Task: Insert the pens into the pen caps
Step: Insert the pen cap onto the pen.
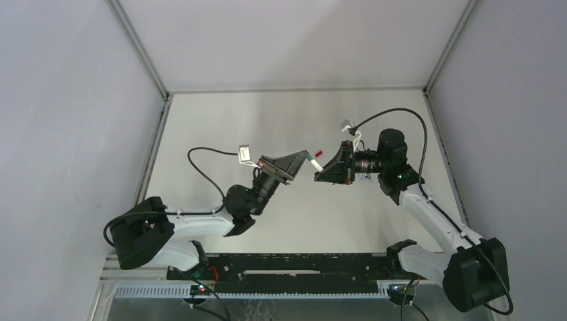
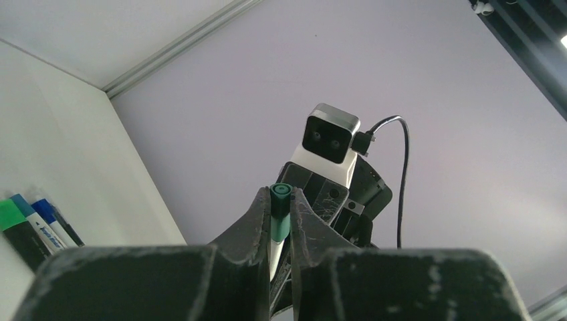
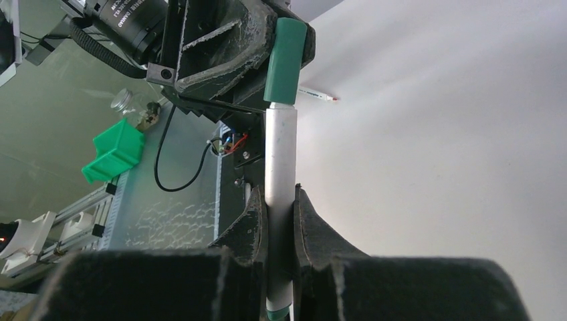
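Observation:
Both grippers meet in mid-air above the middle of the table. My left gripper (image 2: pixel 280 200) is shut on a green pen cap (image 2: pixel 280 212), pinched between its fingertips. My right gripper (image 3: pixel 281 204) is shut on the white barrel of a pen (image 3: pixel 281 157), whose front end sits inside the green pen cap (image 3: pixel 285 60). Pen and cap form one straight line between the left gripper (image 1: pixel 305 158) and the right gripper (image 1: pixel 323 172). More pens (image 2: pixel 30 221) with green and blue ends lie at the lower left of the left wrist view. A slim pen with a red end (image 3: pixel 316 95) lies on the table beyond.
White enclosure walls with metal corner rails (image 1: pixel 144 53) surround the table. Off the table's near side, a green bin (image 3: pixel 112 152) and a small glass jar (image 3: pixel 126 101) stand by a perforated rail. Cables (image 1: pixel 200 157) loop from both wrists.

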Controlling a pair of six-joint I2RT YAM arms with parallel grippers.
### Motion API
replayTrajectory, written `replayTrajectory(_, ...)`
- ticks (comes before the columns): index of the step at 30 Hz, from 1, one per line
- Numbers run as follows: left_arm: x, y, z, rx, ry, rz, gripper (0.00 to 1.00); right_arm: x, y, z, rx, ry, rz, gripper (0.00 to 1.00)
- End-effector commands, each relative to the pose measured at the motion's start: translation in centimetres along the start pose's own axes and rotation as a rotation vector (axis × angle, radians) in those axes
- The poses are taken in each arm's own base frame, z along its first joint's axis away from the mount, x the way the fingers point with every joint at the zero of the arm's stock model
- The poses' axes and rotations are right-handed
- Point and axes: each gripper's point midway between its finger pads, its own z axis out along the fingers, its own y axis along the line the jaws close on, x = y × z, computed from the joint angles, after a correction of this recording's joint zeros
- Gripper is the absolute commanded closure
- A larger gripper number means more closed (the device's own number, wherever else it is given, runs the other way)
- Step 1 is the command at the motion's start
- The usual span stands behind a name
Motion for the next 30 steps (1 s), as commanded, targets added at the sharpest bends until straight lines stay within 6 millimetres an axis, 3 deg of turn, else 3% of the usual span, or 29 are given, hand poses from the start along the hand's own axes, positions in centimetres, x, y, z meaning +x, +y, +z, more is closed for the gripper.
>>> replayTrajectory(1, 5.4, -1.3, -1.2, 0.032, 0.203, 0.038, 1.00, -1.4, 0.3, 0.1, 0.003, -0.041, -0.088, 1.00)
replayTrajectory(7, 5.4, -1.6, -1.4, 0.037, 0.193, 0.021, 0.99, -1.7, -0.2, -0.2, 0.041, -0.053, -0.122, 1.00)
replayTrajectory(16, 6.3, -2.1, -1.2, 0.042, 0.204, 0.007, 0.88, -1.8, -1.2, -0.4, 0.100, -0.064, -0.113, 1.00)
replayTrajectory(30, 4.3, -2.2, -2.6, 0.047, 0.156, 0.037, 0.66, -1.6, -0.3, -0.3, 0.038, -0.049, -0.110, 1.00)
